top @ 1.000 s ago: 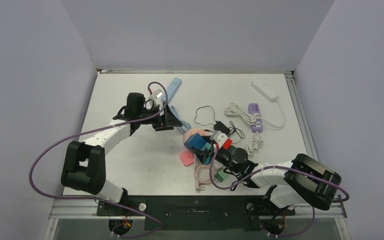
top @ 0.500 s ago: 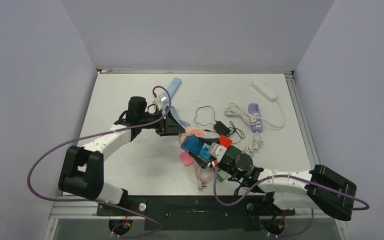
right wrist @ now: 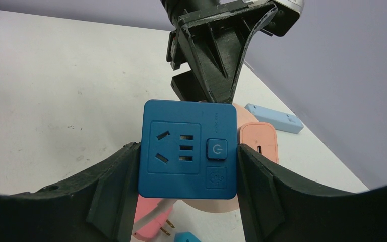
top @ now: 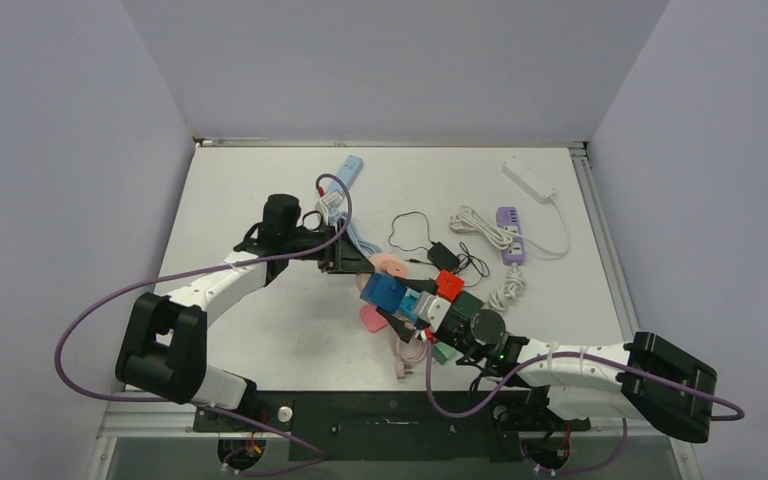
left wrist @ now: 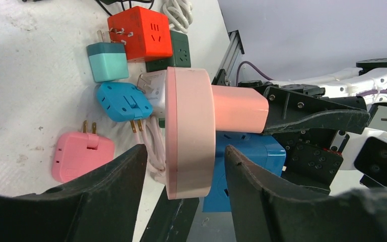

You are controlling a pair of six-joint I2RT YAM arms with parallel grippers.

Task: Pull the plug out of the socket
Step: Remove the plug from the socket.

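My right gripper [right wrist: 187, 148] is shut on a blue cube socket [right wrist: 187, 149] and holds it above the table; the cube also shows in the top view [top: 383, 291]. A pink round plug [left wrist: 189, 133] with a pink block [left wrist: 237, 108] on its side sits against the cube's far side. My left gripper [left wrist: 185, 151] is open, its fingers [left wrist: 116, 191] on either side of the pink disc with gaps. In the top view the left gripper [top: 345, 262] meets the right gripper [top: 405, 300] at table centre.
Loose adapters lie under the grippers: a red cube [left wrist: 140, 33], a teal cube [left wrist: 108, 61], a flat blue plug [left wrist: 123, 101], a pink plug [left wrist: 80, 154]. Further back are a black adapter [top: 444, 256], a purple strip [top: 511, 233], a white strip [top: 528, 178] and a light blue strip [top: 348, 172].
My left gripper has moved right and nearer, to straddle the pink disc. My right arm has lifted the blue cube toward it.
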